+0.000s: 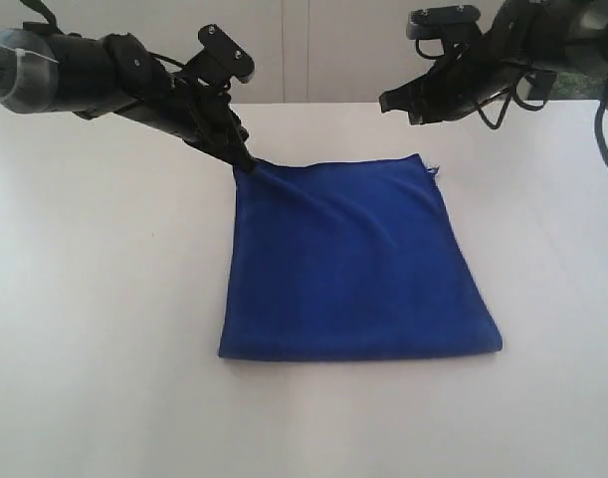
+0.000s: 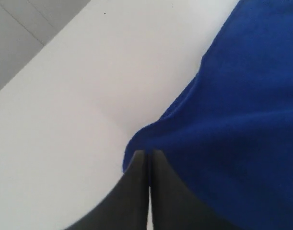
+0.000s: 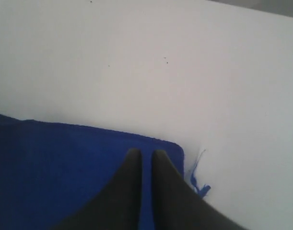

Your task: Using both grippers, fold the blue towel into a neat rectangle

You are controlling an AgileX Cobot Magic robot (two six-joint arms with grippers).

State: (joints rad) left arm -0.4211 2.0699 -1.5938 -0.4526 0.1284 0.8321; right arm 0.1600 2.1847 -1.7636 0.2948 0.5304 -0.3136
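Blue towel point(image 1: 353, 264) corner under left hand point(image 1: 247, 163)

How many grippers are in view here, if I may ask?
2. The left gripper is at the blue towel's far-left corner; the right gripper hangs in the air near its far-right corner.

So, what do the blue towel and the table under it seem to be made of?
The blue towel: soft matte cloth, perhaps microfibre or fleece; it lies in gentle creases and a loose thread sticks out at one corner. The table: smooth, white, with a faint sheen, possibly laminate or painted board; the look does not settle which.
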